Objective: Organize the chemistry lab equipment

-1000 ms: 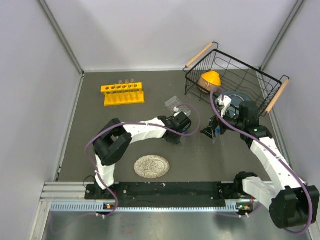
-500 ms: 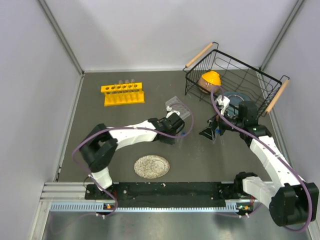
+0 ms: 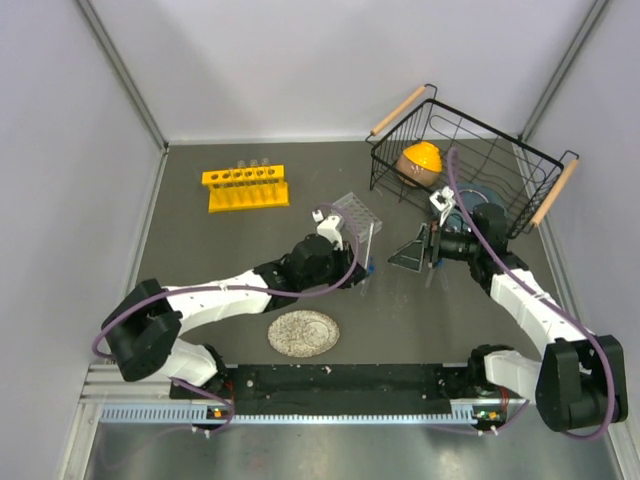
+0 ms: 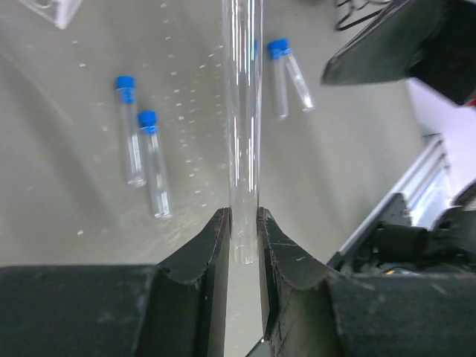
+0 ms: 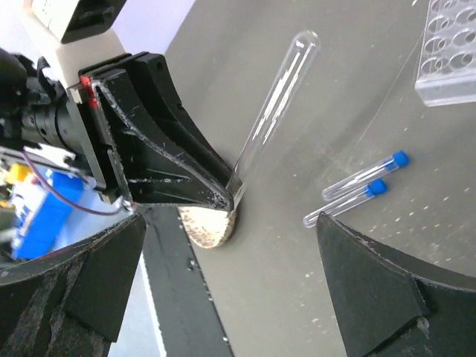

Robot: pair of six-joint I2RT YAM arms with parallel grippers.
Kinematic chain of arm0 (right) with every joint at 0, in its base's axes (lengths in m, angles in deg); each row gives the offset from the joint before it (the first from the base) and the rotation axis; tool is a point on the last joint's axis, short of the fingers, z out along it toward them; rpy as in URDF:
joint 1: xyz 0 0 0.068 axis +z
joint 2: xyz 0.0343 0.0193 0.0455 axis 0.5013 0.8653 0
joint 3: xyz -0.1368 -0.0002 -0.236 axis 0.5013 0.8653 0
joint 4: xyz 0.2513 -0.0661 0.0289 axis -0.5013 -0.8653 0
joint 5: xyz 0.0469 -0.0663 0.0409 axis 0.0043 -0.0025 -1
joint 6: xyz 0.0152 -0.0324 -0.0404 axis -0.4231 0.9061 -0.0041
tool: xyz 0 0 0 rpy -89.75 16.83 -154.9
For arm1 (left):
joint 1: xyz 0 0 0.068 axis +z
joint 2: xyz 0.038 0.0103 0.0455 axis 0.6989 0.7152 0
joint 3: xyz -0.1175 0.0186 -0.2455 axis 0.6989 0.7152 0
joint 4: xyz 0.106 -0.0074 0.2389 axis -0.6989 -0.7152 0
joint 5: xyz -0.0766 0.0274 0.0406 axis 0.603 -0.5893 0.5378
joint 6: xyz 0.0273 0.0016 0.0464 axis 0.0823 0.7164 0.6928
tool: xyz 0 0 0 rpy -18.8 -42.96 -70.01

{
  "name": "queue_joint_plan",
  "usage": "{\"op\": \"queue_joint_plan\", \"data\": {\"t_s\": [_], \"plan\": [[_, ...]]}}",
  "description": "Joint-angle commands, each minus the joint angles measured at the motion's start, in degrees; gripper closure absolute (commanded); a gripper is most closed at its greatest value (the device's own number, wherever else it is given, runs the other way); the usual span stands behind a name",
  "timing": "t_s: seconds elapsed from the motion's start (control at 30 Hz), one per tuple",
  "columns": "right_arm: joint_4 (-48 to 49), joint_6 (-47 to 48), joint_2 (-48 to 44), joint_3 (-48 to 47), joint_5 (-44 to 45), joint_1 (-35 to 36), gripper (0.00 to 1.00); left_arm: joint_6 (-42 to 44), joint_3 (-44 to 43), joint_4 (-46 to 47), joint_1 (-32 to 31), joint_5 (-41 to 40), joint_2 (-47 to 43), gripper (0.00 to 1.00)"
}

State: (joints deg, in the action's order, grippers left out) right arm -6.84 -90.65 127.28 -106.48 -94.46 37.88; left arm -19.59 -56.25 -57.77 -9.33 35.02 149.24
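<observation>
Nearest the arm bases we see the plate [image 3: 303, 333] lying on the desk [image 3: 200, 260], with nothing on it. Just beyond it the left gripper [image 4: 243, 230] is clamped on a tube [image 4: 243, 111], pinching it near one end; the tube rises steeply from the fingers, its rounded end uppermost. On the desk around this grip lie four vials [image 4: 132, 149] in two pairs, each pair side by side, blue caps pointing the same way, none of them touched. To the right, at about the same depth, the right gripper [image 3: 422, 255] faces the tube with its jaws spread wide and nothing between them. A little farther back the clear rack [image 3: 355, 212] sits on the desk just behind the held tube; we cannot tell whether any of its holes is filled. Farther back and well to the left stands the yellow rack [image 3: 246, 187] with clear tubes upright in it. At the far right corner sits the basket [image 3: 520, 165].
</observation>
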Motion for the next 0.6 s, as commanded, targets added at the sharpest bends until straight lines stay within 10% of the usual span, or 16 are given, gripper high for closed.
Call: {"op": "queue_joint_plan", "data": {"t_s": [0.0, 0.57], "plan": [[17.3, -19.1, -4.1, 4.7, 2.3, -0.4, 0.02, -5.8, 2.1, 18.9, -0.7, 3.7, -1.3, 0.94], [20.7, -26.6, -1.8, 6.7, 3.4, 0.6, 0.35, -7.1, -3.2, 20.6, -7.1, -3.3, 2.7, 0.94]]}}
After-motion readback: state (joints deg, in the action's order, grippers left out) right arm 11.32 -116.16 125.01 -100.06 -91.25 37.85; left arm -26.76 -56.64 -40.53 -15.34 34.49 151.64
